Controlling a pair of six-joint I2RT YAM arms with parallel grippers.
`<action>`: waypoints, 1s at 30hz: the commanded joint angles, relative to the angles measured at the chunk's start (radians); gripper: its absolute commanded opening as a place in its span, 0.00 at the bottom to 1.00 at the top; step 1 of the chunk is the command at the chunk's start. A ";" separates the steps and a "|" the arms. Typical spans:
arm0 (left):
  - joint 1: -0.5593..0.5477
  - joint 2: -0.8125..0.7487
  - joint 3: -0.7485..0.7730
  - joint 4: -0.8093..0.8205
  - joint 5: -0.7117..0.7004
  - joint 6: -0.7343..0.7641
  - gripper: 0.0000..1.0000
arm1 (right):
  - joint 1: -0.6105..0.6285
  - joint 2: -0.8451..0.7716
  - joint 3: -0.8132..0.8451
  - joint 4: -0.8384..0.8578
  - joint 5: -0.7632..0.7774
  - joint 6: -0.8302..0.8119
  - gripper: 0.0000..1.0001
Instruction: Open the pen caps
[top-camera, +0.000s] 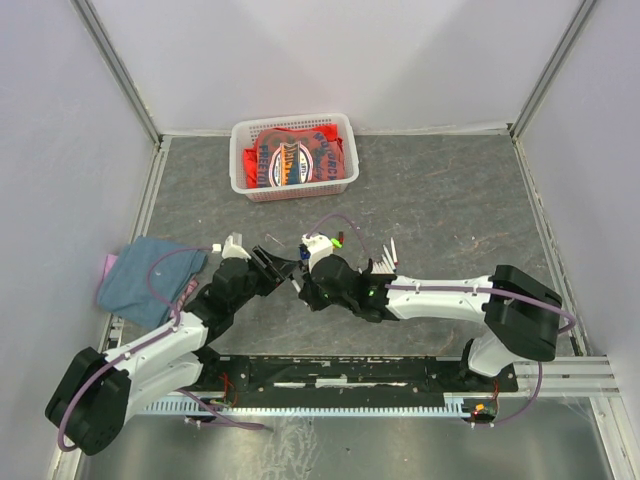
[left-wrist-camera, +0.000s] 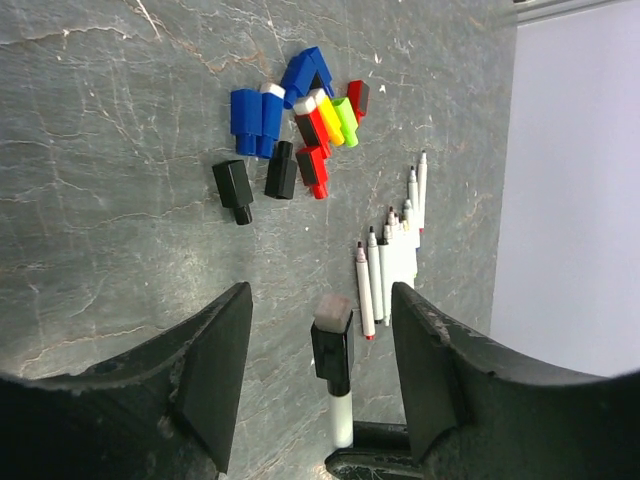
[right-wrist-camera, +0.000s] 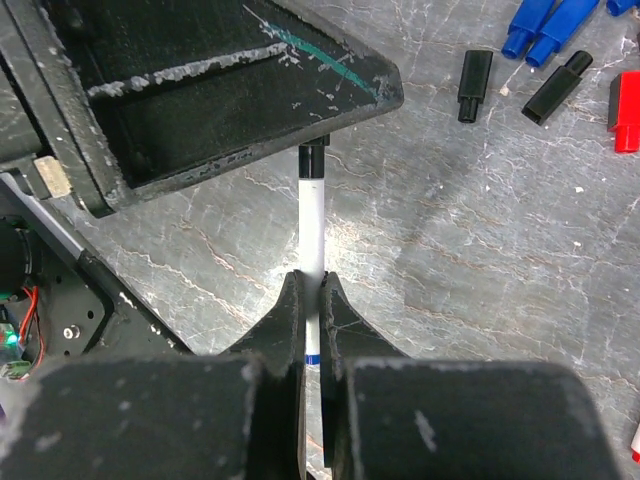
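1. Black cap (left-wrist-camera: 333, 345) sits on the end of a white pen (right-wrist-camera: 312, 215), held up off the table on the near side of the loose cap pile (left-wrist-camera: 295, 110). It is not off yet.
2. My right claw (right-wrist-camera: 312, 290) is pinched fully closed on the barrel, low down, so a long stretch stands free. I judge the pen could pivot or slip through that narrow pinch once the cap is pulled.
3. My left claw (left-wrist-camera: 320, 300) stands open around the cap, one finger on either side, neither touching it. It has hold of nothing.
4. From the left wrist the cap looks a little off centre between those fingers. One finger may land first and shove the pen sideways.
5. If the fingers close too low, they could catch barrel as well as cap, and nothing would part.
6. A pull out of line with the barrel may free the cap with a jerk. That could throw it into the pile or disturb the bare pens (left-wrist-camera: 390, 260) just beside the pile.
7. Well beyond the pile, the basket (top-camera: 293, 157) and cloth (top-camera: 150, 275) look safely out of reach.
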 joint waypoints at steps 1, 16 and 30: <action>0.007 -0.014 -0.014 0.079 0.029 -0.040 0.62 | -0.003 -0.044 -0.005 0.060 -0.018 0.011 0.01; 0.012 -0.021 -0.025 0.100 0.056 -0.047 0.41 | -0.006 -0.044 -0.013 0.073 -0.045 0.017 0.01; 0.017 -0.033 -0.036 0.123 0.078 -0.036 0.03 | -0.021 -0.063 -0.034 0.096 -0.063 0.030 0.01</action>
